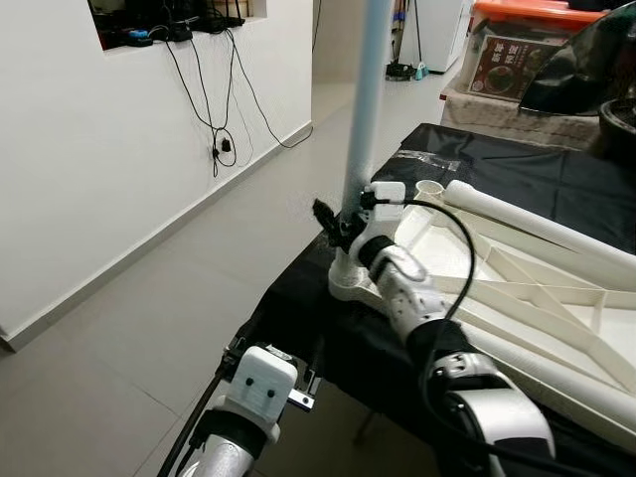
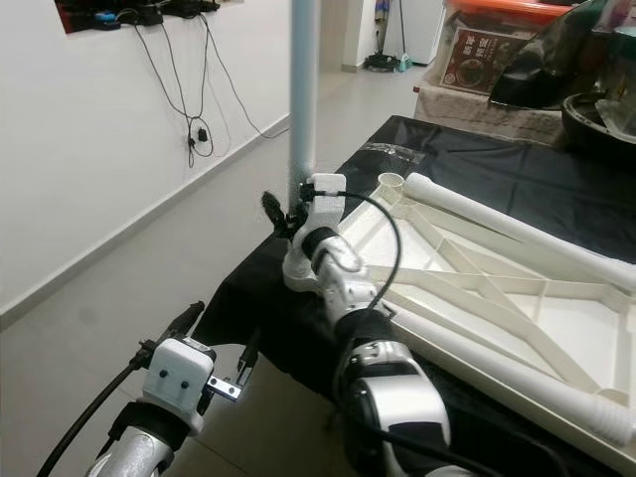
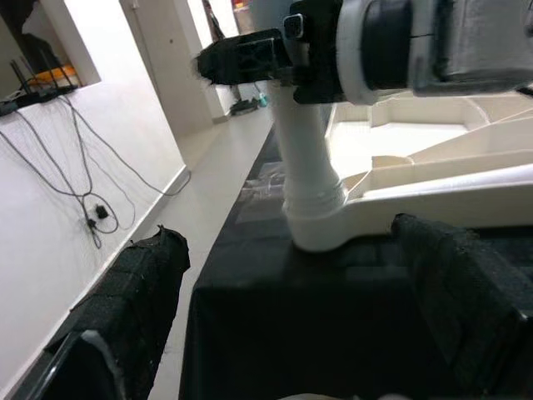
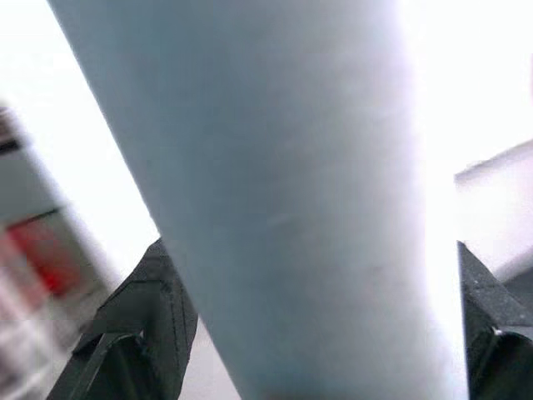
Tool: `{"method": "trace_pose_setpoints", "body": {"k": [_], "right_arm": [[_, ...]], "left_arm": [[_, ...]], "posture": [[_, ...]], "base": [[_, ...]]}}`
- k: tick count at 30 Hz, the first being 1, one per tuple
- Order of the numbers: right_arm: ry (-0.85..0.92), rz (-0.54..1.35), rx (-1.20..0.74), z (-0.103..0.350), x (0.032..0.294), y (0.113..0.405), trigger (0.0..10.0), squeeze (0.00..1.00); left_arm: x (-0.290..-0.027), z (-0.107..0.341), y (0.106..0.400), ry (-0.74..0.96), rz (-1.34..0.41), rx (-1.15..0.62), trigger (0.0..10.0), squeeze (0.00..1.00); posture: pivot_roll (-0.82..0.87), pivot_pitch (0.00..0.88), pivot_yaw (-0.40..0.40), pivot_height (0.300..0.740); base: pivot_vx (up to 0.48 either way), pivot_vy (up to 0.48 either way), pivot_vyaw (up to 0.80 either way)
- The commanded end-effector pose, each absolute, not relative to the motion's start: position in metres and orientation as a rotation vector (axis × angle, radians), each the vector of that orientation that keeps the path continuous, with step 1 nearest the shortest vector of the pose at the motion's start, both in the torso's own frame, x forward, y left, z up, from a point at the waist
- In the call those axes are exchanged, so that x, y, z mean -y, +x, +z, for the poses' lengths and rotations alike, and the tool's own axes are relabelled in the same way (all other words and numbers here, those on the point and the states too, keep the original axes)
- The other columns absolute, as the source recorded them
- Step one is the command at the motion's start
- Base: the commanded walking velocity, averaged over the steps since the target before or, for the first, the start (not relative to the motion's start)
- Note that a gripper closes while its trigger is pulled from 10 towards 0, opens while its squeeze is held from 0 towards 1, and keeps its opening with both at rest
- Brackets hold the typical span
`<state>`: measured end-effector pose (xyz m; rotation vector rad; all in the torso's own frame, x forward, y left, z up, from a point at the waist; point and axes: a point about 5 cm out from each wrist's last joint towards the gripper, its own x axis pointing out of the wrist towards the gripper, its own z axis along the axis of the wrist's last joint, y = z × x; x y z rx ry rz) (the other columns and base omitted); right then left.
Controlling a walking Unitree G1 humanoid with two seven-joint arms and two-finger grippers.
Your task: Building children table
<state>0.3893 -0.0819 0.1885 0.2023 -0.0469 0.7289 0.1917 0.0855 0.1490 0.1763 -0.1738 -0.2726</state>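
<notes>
The white children's table top (image 1: 517, 268) lies upside down on a black-covered surface (image 1: 298, 308). A pale table leg (image 1: 366, 99) stands upright in the corner socket (image 1: 348, 283) at its near left corner. My right gripper (image 1: 333, 221) is shut on this leg just above the socket; in the right wrist view the leg (image 4: 291, 167) sits between both black fingers (image 4: 141, 325). My left gripper (image 2: 219, 338) hangs low in front of the surface's edge, open and holding nothing. In the left wrist view its fingers (image 3: 133, 308) face the socket (image 3: 312, 225).
Two more white legs (image 1: 537, 224) (image 1: 556, 378) lie on the table top. A white wall with hanging cables (image 1: 214, 119) runs along the left, with bare floor (image 1: 149, 328) beside it. Boxes with an orange lid (image 1: 522, 40) stand at the back right.
</notes>
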Motion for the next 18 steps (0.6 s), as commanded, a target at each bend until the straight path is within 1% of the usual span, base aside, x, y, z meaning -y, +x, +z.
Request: {"method": "trace_pose_setpoints", "body": {"k": [1,3,5,7,8,9,10,12,13,14,15,17,18], "right_arm": [[0.169,0.964,-0.003,0.187,0.057,0.381,10.0,0.00],[0.133,1.143,-0.039,0.183,0.050,0.373,10.0,0.00],[0.133,1.143,-0.039,0.183,0.050,0.373,10.0,0.00],[0.089,1.411,-0.087,0.176,0.042,0.358,10.0,0.00],[0.062,1.491,-0.111,0.172,0.038,0.353,10.0,0.00],[0.062,1.491,-0.111,0.172,0.038,0.353,10.0,0.00],[0.038,1.534,-0.127,0.171,0.034,0.351,10.0,0.00],[0.038,1.534,-0.127,0.171,0.034,0.351,10.0,0.00],[0.024,1.543,-0.130,0.171,0.031,0.351,2.7,0.00],[0.031,1.541,-0.128,0.173,0.028,0.351,0.0,0.00],[0.031,1.541,-0.128,0.173,0.028,0.351,0.0,0.00],[0.029,1.430,-0.086,0.178,0.025,0.358,0.0,0.00],[0.029,1.430,-0.086,0.178,0.025,0.358,0.0,0.00]], "left_arm": [[-0.083,0.145,0.192,0.171,-0.279,0.159,10.0,0.00],[-0.083,0.146,0.192,0.171,-0.280,0.161,10.0,0.00],[-0.083,0.146,0.192,0.171,-0.280,0.161,10.0,0.00],[-0.083,0.146,0.192,0.172,-0.279,0.161,10.0,0.00],[-0.084,0.146,0.192,0.172,-0.278,0.161,10.0,0.00],[-0.084,0.146,0.192,0.172,-0.278,0.161,10.0,0.00],[-0.084,0.146,0.192,0.173,-0.277,0.161,10.0,0.00],[-0.084,0.146,0.192,0.173,-0.277,0.161,10.0,0.00],[-0.084,0.146,0.192,0.174,-0.276,0.161,10.0,0.00],[-0.085,0.146,0.192,0.174,-0.274,0.161,10.0,0.00],[-0.085,0.146,0.192,0.174,-0.274,0.161,10.0,0.00],[-0.085,0.147,0.191,0.174,-0.271,0.161,10.0,0.00],[-0.085,0.147,0.191,0.174,-0.271,0.161,10.0,0.00]], "posture": [[0.07,0.015,-0.025,0.740],[0.08,0.019,-0.027,0.740],[0.08,0.019,-0.027,0.740],[0.09,0.021,-0.028,0.740],[0.09,0.021,-0.028,0.740],[0.09,0.021,-0.028,0.740],[0.10,0.028,-0.030,0.740],[0.10,0.028,-0.030,0.740],[0.10,0.028,-0.030,0.740],[0.10,0.028,-0.030,0.740],[0.10,0.028,-0.030,0.740],[0.09,0.033,-0.030,0.740],[0.09,0.033,-0.030,0.740]], "base": [[0.000,0.000,0.00],[0.000,0.000,0.00],[0.000,0.000,0.00],[0.000,0.000,0.00],[0.000,0.000,0.00],[0.000,0.000,0.00],[0.000,0.000,0.00],[0.000,0.000,0.00],[0.000,0.000,0.00],[0.000,0.000,0.00],[0.000,0.000,0.00],[0.000,0.000,0.00],[0.000,0.000,0.00]]}}
